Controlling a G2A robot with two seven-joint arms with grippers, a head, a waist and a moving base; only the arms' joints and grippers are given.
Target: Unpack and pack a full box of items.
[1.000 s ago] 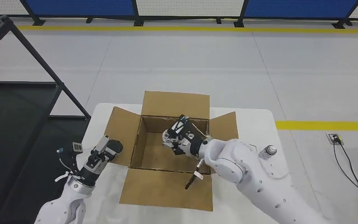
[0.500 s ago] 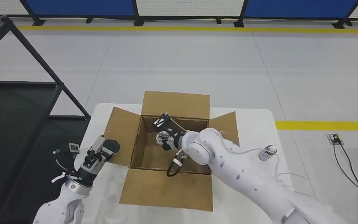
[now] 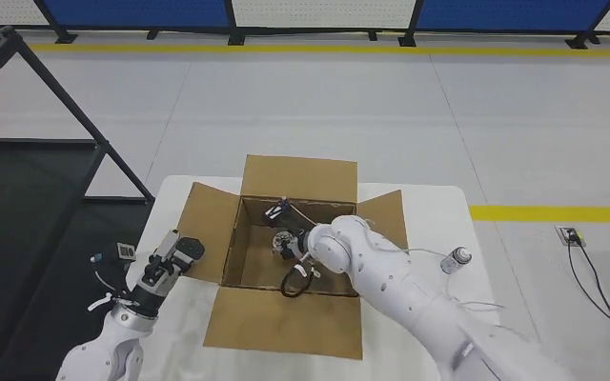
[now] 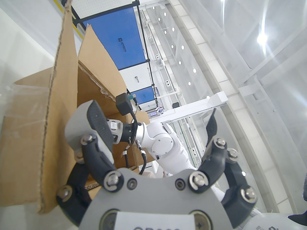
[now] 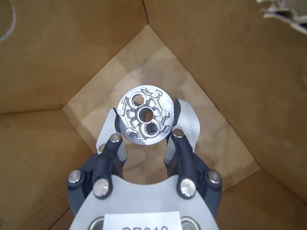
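The cardboard box is sitting open on the white table, its four flaps splaying outward. At left, the left gripper is hovering just outside the box's left flap, its jaws spread wide and holding nothing. Inside the box, the right gripper is clasping a round cast-metal part by its rim over the bare cardboard floor, near the middle. At right, a small capped bottle is standing on the table, apart from the box. The part is going in. The arm is best travelling straight down, staying off the walls, and releasing only once the part is resting flat.
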